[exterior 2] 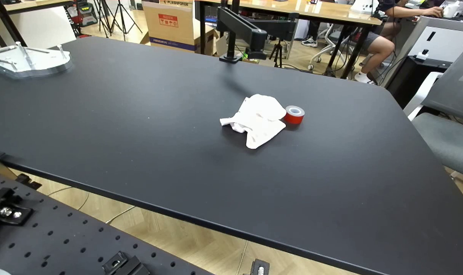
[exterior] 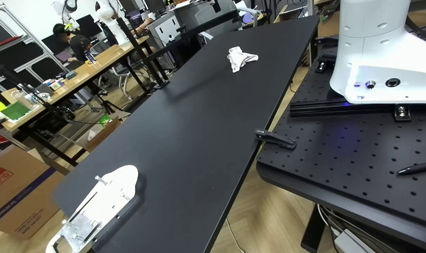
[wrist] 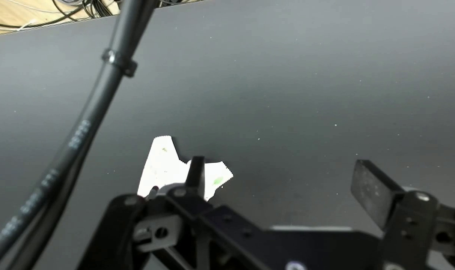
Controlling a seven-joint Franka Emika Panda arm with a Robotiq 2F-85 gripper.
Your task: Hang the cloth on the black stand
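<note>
The white cloth (exterior: 238,59) lies crumpled on the black table; it also shows in an exterior view (exterior 2: 256,120) beside a roll of tape. The black stand (exterior 2: 242,27) is a post at the table's far edge with a horizontal arm above the table; its arm also shows in an exterior view (exterior: 209,25). No cloth hangs on it. In the wrist view my gripper (wrist: 279,165) is open and empty above the table. The cloth (wrist: 163,168), with green marks, lies below the left finger, which hides part of it. The gripper is out of both exterior views.
A red tape roll (exterior 2: 294,119) stands right of the cloth. A white plate with metal pegs (exterior: 116,182) lies at one table end. A black clamp (exterior: 274,138) sits at the table edge near the robot's base (exterior: 371,63). A black cable (wrist: 81,135) crosses the wrist view.
</note>
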